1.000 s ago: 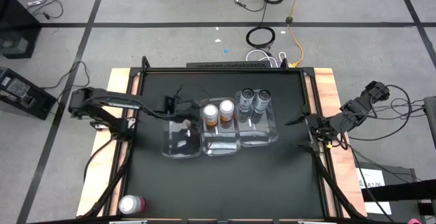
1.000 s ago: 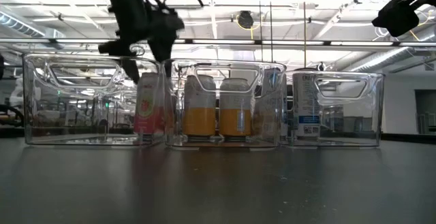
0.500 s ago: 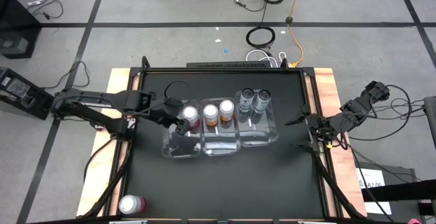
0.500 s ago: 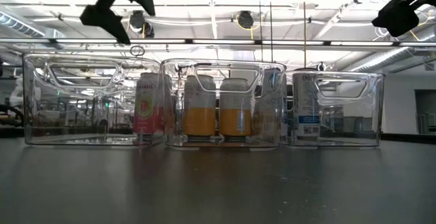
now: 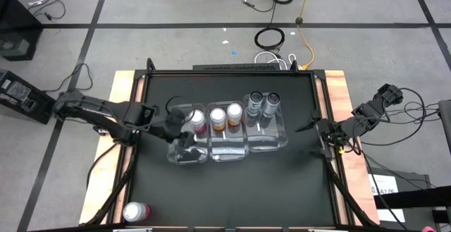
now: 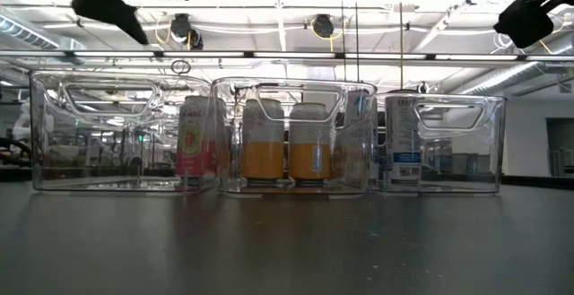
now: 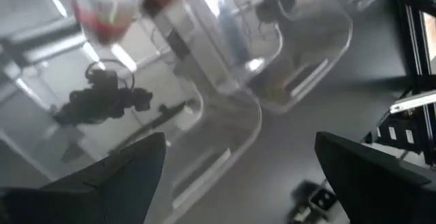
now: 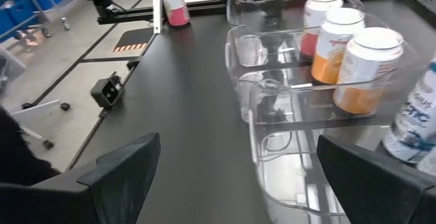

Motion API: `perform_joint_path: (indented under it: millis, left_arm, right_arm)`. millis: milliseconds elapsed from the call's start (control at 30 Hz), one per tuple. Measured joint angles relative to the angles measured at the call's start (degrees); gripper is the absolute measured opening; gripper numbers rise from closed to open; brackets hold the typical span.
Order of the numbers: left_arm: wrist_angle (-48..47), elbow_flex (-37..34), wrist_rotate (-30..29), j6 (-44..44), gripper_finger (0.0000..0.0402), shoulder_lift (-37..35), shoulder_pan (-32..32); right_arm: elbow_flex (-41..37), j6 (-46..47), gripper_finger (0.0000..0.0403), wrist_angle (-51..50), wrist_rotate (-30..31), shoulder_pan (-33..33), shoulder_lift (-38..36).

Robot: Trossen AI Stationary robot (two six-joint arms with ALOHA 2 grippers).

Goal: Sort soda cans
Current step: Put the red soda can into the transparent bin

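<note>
Three clear bins stand in a row mid-table. One pink can (image 5: pixel 198 121) (image 6: pixel 195 143) stands upright in the left bin (image 5: pixel 177 154), two orange cans (image 5: pixel 218 118) (image 5: pixel 234 113) in the middle bin, and two grey cans (image 5: pixel 254 102) (image 5: pixel 271 102) in the right bin. A second pink can (image 5: pixel 136 211) (image 8: pixel 174 3) stands on the table at its near left corner. My left gripper (image 5: pixel 184 136) (image 7: pixel 238 176) hovers open above the left bin, on the near side of the pink can. My right gripper (image 5: pixel 307 139) (image 8: pixel 238 176) waits open by the table's right edge.
The black tabletop (image 5: pixel 232 190) on the near side of the bins is bare apart from the corner can. The bins' walls (image 6: pixel 215 134) touch side by side. Cables and a black box (image 5: pixel 21 94) lie on the floor around the table.
My left gripper has risen out of the left bin, away from the pink can, and drawn back toward the table's left and near side. The pink can stays standing upright in the left bin.
</note>
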Motion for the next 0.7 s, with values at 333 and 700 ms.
perform_joint_path:
  millis: [333,700]
  left_arm:
    - [-13.1,4.8,-6.0,-23.7,0.0384,0.0,-17.7]
    - [-24.7,10.8,-4.2,-30.6,0.0384,6.1,-30.9]
  right_arm:
    - [0.0,-0.2,0.0389,0.0,-0.7,0.0,0.0]
    - [0.0,-0.2,0.0389,-0.1,-0.7,0.0,0.0]
